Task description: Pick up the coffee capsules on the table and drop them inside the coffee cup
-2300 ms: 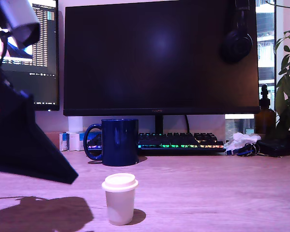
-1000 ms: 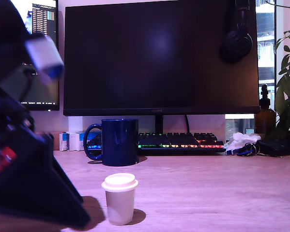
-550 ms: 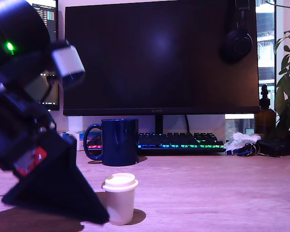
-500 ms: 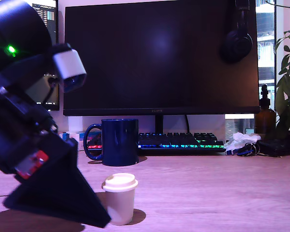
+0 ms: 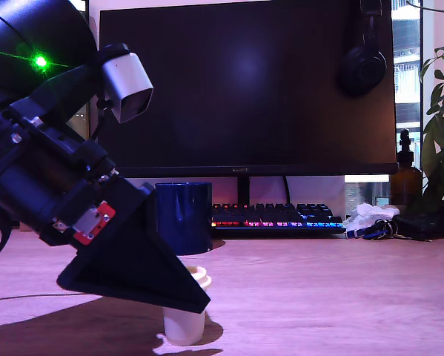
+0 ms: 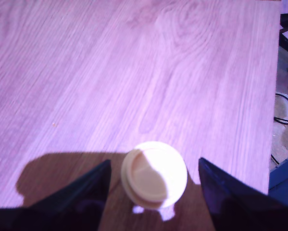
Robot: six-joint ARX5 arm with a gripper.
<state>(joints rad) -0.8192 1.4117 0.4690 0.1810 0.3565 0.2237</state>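
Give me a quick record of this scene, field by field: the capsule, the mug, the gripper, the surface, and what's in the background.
capsule: cream-white capsule, upright on the table, between the two fingers, gaps on both sides
mug: dark blue mug, behind the capsule, partly hidden by the arm
gripper: gripper open, low around the capsule, not touching it
surface: wooden table
background: dark monitor, lit keyboard, headphones, brown bottle, plant
blue capsule: not visible

Wooden table (pale grain) carries cream capsule, mug, keyboard.
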